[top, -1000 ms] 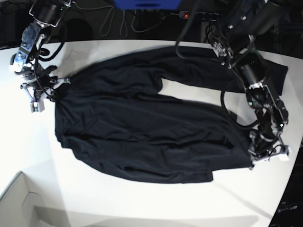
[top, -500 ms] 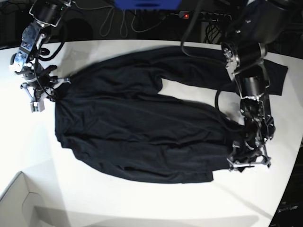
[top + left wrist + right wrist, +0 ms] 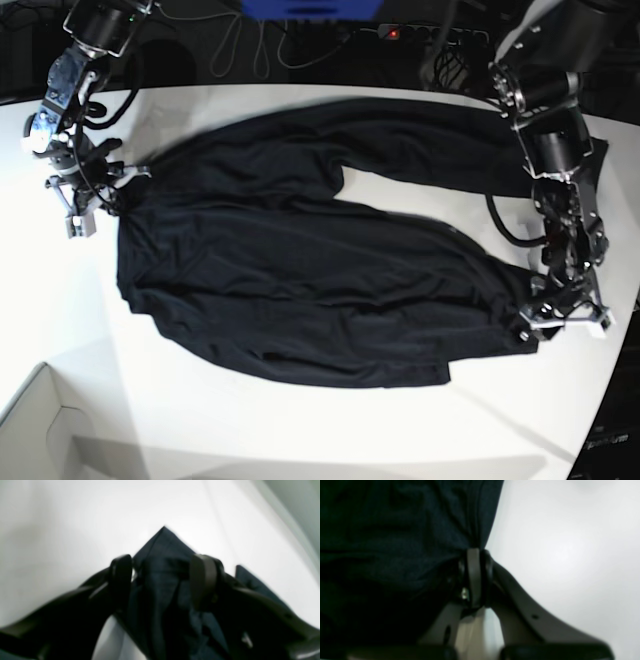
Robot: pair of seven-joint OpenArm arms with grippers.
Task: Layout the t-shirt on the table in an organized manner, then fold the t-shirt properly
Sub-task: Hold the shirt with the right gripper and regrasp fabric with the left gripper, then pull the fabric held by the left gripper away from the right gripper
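Note:
The black t-shirt [image 3: 300, 270] lies spread across the white table [image 3: 300, 430], wrinkled, with one part stretched along the far edge. On the base view's right, my left gripper [image 3: 562, 325] stands over the shirt's near right corner. In the left wrist view its fingers [image 3: 121, 580] are apart, and that corner [image 3: 162, 555] lies loose between them on the table [image 3: 62, 517]. On the left side, my right gripper [image 3: 100, 200] is shut on the shirt's edge. The right wrist view shows the closed jaws of this gripper [image 3: 476, 552] pinching bunched fabric [image 3: 407, 530].
A white box corner [image 3: 40, 420] sits at the near left. Cables and a power strip [image 3: 400, 30] lie beyond the far edge, beside a blue object [image 3: 310, 8]. The table's curved edge runs close past the left gripper on the right.
My left gripper has opened and let go of the shirt's corner; its arm swung left, then back right. The right arm and the shirt stayed put.

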